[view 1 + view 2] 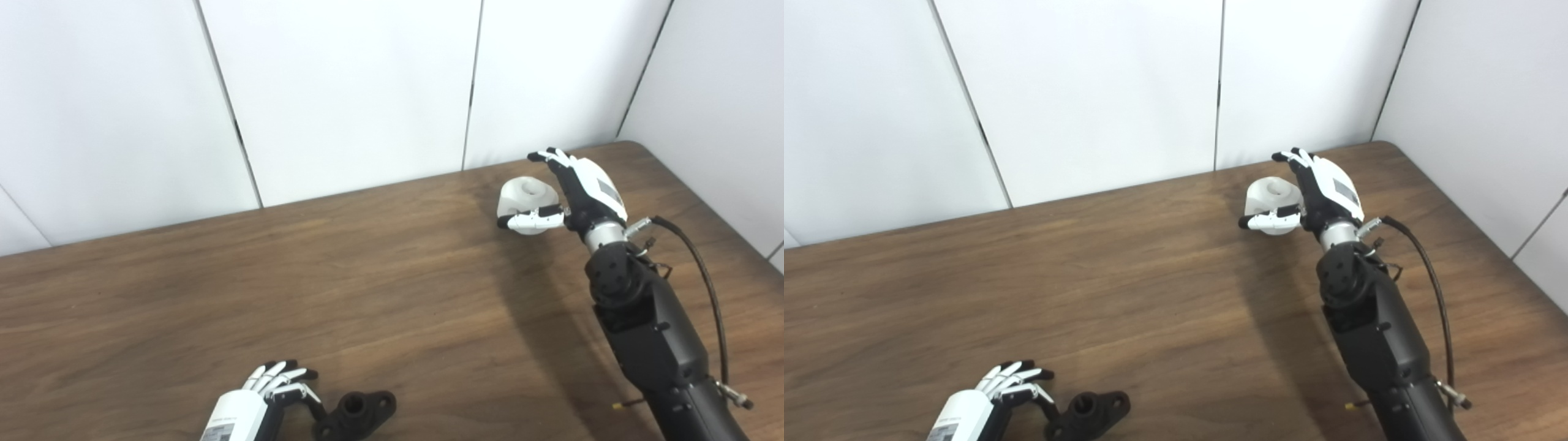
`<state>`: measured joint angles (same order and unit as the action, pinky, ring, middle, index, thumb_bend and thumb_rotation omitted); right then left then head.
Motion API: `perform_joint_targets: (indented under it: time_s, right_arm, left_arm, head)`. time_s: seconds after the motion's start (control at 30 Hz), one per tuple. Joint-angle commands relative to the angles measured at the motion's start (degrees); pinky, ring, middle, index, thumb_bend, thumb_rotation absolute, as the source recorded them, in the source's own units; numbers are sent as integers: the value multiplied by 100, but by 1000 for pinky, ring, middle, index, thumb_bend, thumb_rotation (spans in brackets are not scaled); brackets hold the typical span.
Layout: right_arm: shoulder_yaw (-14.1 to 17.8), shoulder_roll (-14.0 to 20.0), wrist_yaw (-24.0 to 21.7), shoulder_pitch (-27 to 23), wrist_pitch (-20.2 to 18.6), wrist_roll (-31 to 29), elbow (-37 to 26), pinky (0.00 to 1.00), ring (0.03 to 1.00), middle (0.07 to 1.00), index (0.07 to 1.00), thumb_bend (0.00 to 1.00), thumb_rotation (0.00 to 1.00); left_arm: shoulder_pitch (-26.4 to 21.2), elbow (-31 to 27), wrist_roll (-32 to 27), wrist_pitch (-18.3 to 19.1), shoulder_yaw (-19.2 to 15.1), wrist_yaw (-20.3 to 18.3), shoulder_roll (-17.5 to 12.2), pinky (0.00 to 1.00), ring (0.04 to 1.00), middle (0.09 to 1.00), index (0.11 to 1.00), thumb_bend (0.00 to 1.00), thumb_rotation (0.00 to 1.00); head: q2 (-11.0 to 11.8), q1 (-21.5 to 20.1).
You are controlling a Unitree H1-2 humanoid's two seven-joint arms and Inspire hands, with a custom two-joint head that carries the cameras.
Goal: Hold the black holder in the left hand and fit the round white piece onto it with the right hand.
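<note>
At the table's far right, the right hand [579, 190] curls half-open around the round white piece [527, 195]; near left, the left hand [269, 392], fingers loosely spread, touches the black holder [358, 415]. No writing is readable.

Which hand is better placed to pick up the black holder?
The left hand. It sits beside the holder at the near table edge, while the right hand is far away at the white piece.
</note>
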<state>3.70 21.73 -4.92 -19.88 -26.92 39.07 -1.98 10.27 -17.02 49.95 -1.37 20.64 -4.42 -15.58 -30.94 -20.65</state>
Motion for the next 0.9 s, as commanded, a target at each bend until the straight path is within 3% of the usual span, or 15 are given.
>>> perform_joint_targets:
  time_s: [0.0,0.57,0.87]
  right_arm:
    - [107,-19,16,-304,0,158,-14,958,1000,964,835,840,303]
    - [411,-111,23,-626,1,474,619,967,1000,946,807,831,280]
    - [468,-128,237,-700,2,457,772,921,994,917,784,826,258]
  left_arm:
    - [216,398,257,329,-31,-391,-271,915,889,788,484,520,42]
    - [237,341,224,355,-57,-411,-264,920,890,789,483,520,43]
    - [257,322,222,353,-54,-412,-254,909,886,786,484,520,43]
  head:
    - [0,-6]
    - [-63,-8]
    - [-73,-11]
